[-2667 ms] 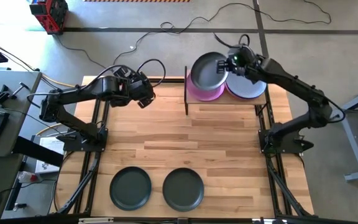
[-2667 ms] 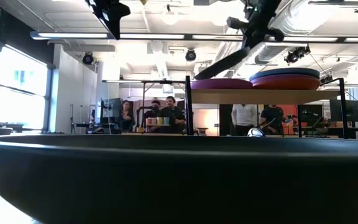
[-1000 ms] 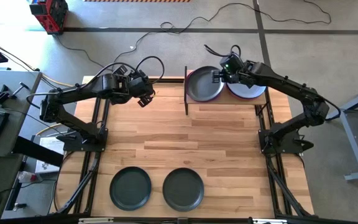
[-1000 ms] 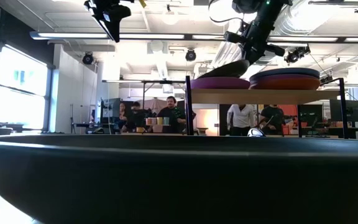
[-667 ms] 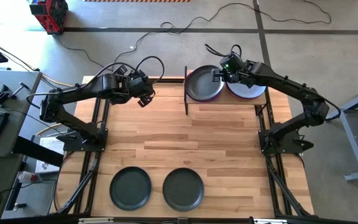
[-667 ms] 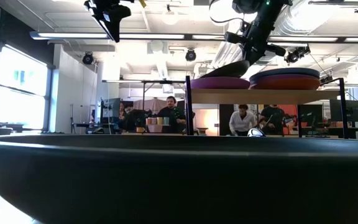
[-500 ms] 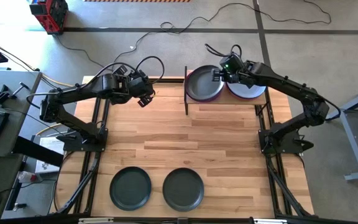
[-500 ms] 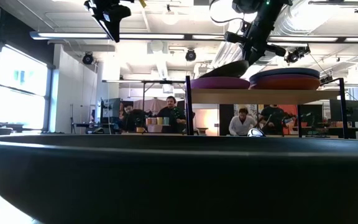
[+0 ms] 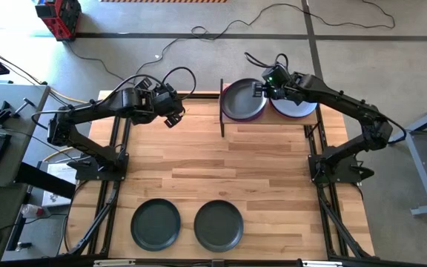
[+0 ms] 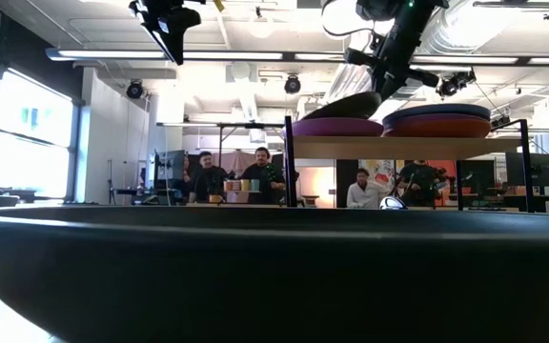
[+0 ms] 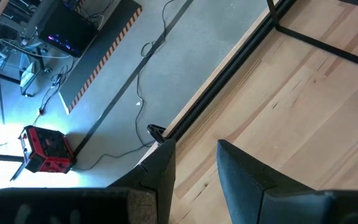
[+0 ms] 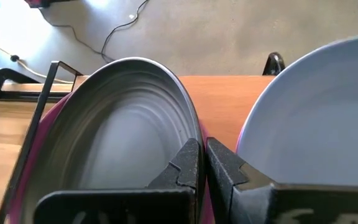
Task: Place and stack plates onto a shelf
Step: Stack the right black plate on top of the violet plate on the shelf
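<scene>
At the top centre of the high view, the right hand [image 9: 261, 90] pinches the right rim of a dark plate [image 9: 239, 100], its fingers [image 12: 190, 163] closed on the edge. That plate sits tilted on the purple plates [image 10: 336, 127] at the left half of the shelf [image 10: 403, 147]. Just beside it on the right is the stack topped by a pale blue-grey plate [image 9: 295, 106], with an orange-red plate [image 10: 438, 128] under it. The left hand [image 9: 170, 117] hangs empty over the upper left of the worktop [image 9: 273, 163], fingers slightly apart. Two more dark plates [image 9: 155, 224] lie side by side at the lower edge. Beyond the worktop, people [image 10: 206, 177] stand in the room.
</scene>
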Available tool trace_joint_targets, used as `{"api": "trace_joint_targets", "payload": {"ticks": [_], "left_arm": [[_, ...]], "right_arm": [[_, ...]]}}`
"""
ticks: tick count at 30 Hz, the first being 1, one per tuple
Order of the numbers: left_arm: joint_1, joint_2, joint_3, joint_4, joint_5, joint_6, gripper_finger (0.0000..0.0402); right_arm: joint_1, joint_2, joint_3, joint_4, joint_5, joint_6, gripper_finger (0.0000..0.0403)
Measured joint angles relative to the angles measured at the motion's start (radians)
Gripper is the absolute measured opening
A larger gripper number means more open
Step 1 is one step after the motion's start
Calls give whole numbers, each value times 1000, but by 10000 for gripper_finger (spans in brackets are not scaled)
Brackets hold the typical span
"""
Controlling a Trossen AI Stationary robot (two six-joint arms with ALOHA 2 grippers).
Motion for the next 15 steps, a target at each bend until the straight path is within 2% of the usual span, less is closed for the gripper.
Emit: {"api": "trace_joint_targets", "payload": {"ticks": [15], "left_arm": [[0,0,0,0,0,0,106]], "right_arm": [[0,0,0,-25,-29,-20,1]]}}
